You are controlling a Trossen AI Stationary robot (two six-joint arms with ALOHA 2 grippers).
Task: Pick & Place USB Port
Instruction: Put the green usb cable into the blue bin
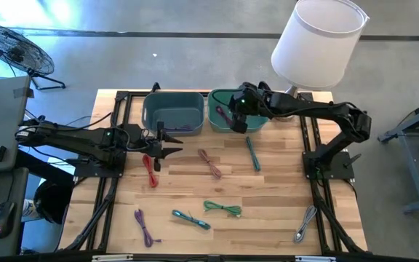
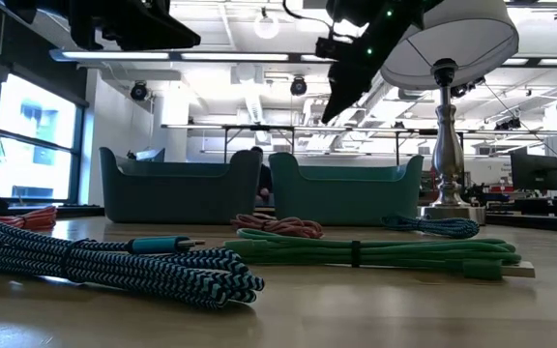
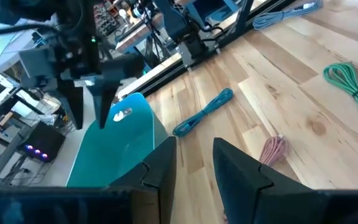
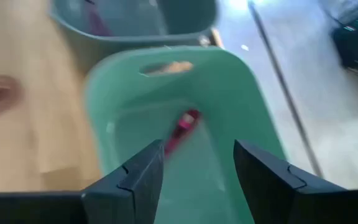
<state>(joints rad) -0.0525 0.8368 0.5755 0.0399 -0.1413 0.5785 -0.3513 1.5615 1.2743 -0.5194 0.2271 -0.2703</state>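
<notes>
1. While the right gripper [image 1: 243, 104] hangs over the green bin [image 1: 217, 120], its fingers stand apart with nothing between them, and a magenta cable [image 4: 182, 129] lies on the bin floor directly below the gap.
2. Judgement call: this looks like the release step, and doing it well means keeping the fingers spread and lifting straight up, so neither tip catches the bin's rim or drags the cable back out.
3. Right arm pose: it reaches from its base at the table's right edge, elbow bent, forearm stretched leftward across the table, wrist tipped down into the bin mouth.
4. Over on the other side, the left gripper [image 1: 158, 143] waits above the bare wood just short of the blue-grey bin [image 1: 172, 110], fingers partly apart in its wrist view, holding nothing.
5. A red cable [image 1: 150, 169] lies just beside those left fingers, and a pink one [image 1: 209, 163] rests a little beyond them.
6. More cables wait on the table: teal [image 1: 252, 153] near the green bin, then green [image 1: 222, 209], purple [image 1: 144, 226], teal-striped [image 1: 190, 218] and grey [image 1: 305, 223], the last four well apart from either gripper.
7. A white lamp [image 1: 317, 42] stands just behind the right arm; worth minding on the way up.
</notes>
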